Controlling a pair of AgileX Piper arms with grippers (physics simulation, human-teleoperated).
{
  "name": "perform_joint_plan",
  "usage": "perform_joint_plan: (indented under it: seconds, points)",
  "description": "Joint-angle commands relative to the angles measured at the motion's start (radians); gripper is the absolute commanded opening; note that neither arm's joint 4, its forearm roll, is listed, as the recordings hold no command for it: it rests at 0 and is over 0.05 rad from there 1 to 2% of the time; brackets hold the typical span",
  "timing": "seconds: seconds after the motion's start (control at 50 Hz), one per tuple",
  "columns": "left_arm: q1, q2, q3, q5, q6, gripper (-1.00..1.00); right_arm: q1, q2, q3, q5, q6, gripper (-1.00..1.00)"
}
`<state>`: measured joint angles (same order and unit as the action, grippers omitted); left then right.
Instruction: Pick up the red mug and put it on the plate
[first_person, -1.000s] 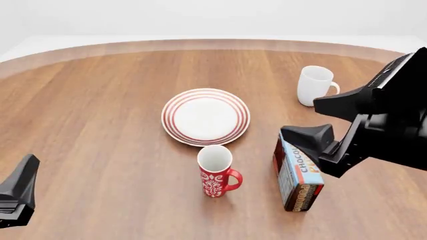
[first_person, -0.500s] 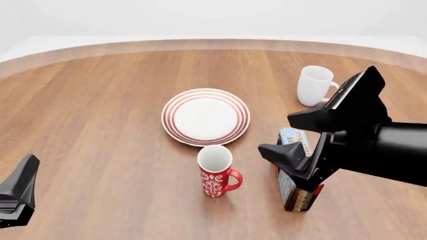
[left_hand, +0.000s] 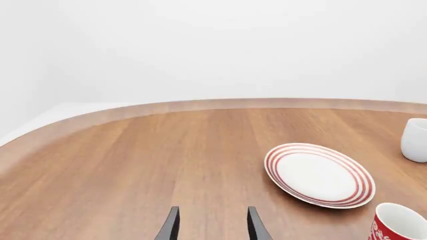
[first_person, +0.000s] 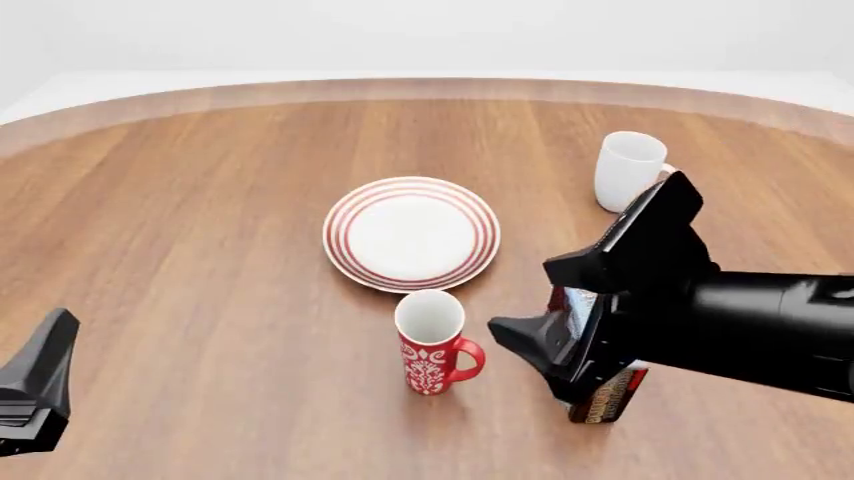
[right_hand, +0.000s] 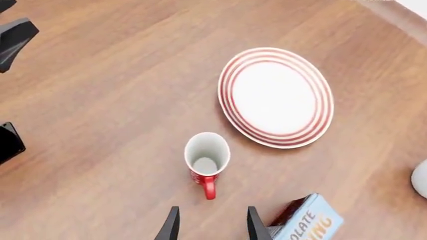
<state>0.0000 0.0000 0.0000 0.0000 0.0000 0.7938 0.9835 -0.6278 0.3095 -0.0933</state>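
The red mug (first_person: 431, 343) stands upright on the wooden bench (first_person: 200, 230), its white inside empty and its loop handle turned toward the right arm's side. It sits just in front of the plate (first_person: 411, 233) — close to the ringed rim but apart from it, with nothing lying on the plate.

The right gripper (first_person: 563, 305) hangs above the bench just beside the mug on the handle side, not touching it; its jaws are spread wide and hold nothing. In the right wrist view the mug (right_hand: 206, 159) lies just ahead of the two fingertips (right_hand: 170, 226), handle pointing back toward them, with the plate (right_hand: 276, 97) beyond.

Under the right arm stands a chocolate box (first_person: 603, 390), mostly hidden in the front view. A plain white mug (first_person: 630, 170) stands farther back on the right.

The left gripper (left_hand: 211, 226) waits low at the near left edge, well apart from the mug — its jaws parted and empty.
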Motion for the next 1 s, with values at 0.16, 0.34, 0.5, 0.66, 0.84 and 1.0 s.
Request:
perform_joint_plan:
  seconds: [0.16, 0.34, 0.5, 0.66, 0.84, 1.0]
  points:
    - [0.000, 0.000, 0.000, 0.000, 0.000, 1.00, 0.014, 0.073, 0.006, -0.040, 0.011, 1.00]
    - [0.000, 0.000, 0.000, 0.000, 0.000, 1.00, 0.012, 0.108, 0.010, -0.070, 0.015, 1.00]
    - [0.000, 0.000, 0.000, 0.000, 0.000, 1.00, 0.005, 0.122, 0.042, -0.112, 0.024, 1.00]
    - [0.000, 0.000, 0.000, 0.000, 0.000, 1.00, 0.001, 0.143, 0.049, -0.136, 0.030, 1.00]
    - [0.000, 0.000, 0.000, 0.000, 0.000, 1.00, 0.004, 0.175, 0.072, -0.177, 0.048, 1.00]
    - [0.000, 0.000, 0.000, 0.000, 0.000, 1.00, -0.002, 0.200, 0.070, -0.196, 0.050, 1.00]
